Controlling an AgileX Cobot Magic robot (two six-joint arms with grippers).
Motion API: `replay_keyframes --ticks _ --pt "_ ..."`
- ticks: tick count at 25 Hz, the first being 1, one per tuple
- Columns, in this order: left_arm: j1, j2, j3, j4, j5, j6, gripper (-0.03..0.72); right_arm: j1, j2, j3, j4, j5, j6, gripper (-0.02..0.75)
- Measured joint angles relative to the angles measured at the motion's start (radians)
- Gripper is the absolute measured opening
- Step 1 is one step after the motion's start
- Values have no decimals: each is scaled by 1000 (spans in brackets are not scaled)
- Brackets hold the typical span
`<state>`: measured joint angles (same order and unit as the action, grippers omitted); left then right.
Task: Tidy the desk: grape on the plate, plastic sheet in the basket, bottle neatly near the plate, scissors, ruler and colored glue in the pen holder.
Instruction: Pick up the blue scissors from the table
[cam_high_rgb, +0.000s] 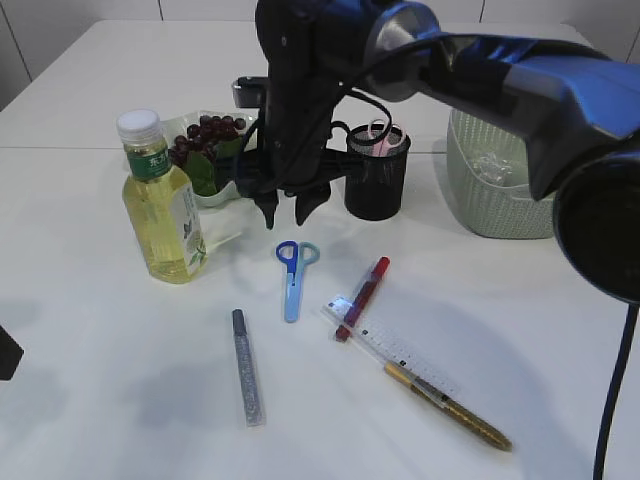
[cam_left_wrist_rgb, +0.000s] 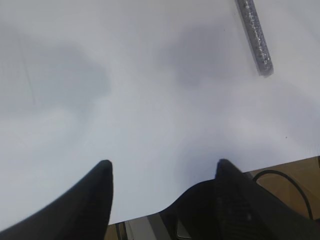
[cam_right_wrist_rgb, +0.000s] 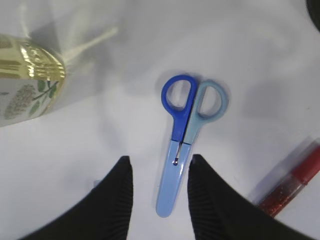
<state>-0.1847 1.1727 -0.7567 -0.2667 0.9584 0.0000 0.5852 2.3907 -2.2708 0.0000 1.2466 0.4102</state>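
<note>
White worktop holds all the things. Right end effector hangs over the blue scissors, its 2 fingers spread apart on either side of the blades, holding nothing. Left end effector is spread wide over bare worktop, near a silver glitter glue tube. Bottle of yellow drink stands by the plate of grapes. Red glue tube and gold glue tube lie on the clear ruler. Black pen holder stands beside the green basket
</note>
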Motion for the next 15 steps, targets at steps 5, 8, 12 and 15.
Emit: replay_keyframes --ticks 5,8,12,15 --pt "0 0 0 0 0 0 468 0 46 -2 -5 -2 17 306" --pt "0 0 0 0 0 0 467 0 68 -5 -7 -2 21 306" --pt "0 0 0 0 0 0 466 0 90 -5 -16 -4 25 306" --pt "0 0 0 0 0 0 466 0 100 -5 -29 -4 26 325"
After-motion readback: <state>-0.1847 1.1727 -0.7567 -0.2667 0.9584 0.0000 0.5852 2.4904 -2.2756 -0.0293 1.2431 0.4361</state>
